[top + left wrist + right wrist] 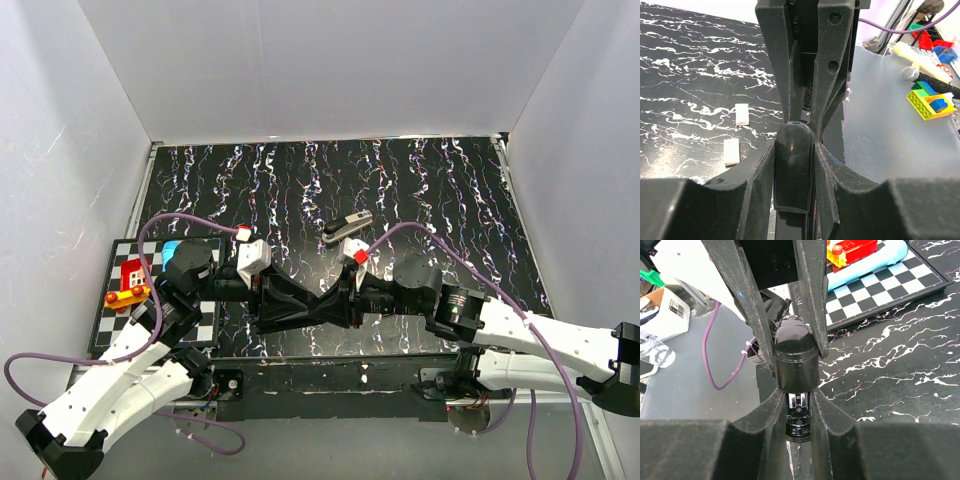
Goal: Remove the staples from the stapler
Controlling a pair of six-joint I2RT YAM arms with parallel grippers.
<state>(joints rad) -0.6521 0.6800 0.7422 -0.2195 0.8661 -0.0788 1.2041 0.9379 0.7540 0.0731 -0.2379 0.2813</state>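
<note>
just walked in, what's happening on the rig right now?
Both arms meet mid-table on one glossy black thing with metal works underneath, apparently the stapler. The left fingers clamp one end and the right fingers clamp the other, nose to nose. Two pale blocks lie on the table beside them, and a slim dark-and-silver item lies apart further back. Whether any staples are out yet, I can't tell.

You get bright, even light from overhead in the top view: the white walls (330, 60) are clean, and the marbled table (420, 180) carries no hard shadows. In the right wrist view, pale highlights glint on the glossy black end of the stapler (796, 357). The dark fingers (695, 450) nearest the lens look grainy. Off-table clutter (932, 97) is bright and slightly washed out.
</note>
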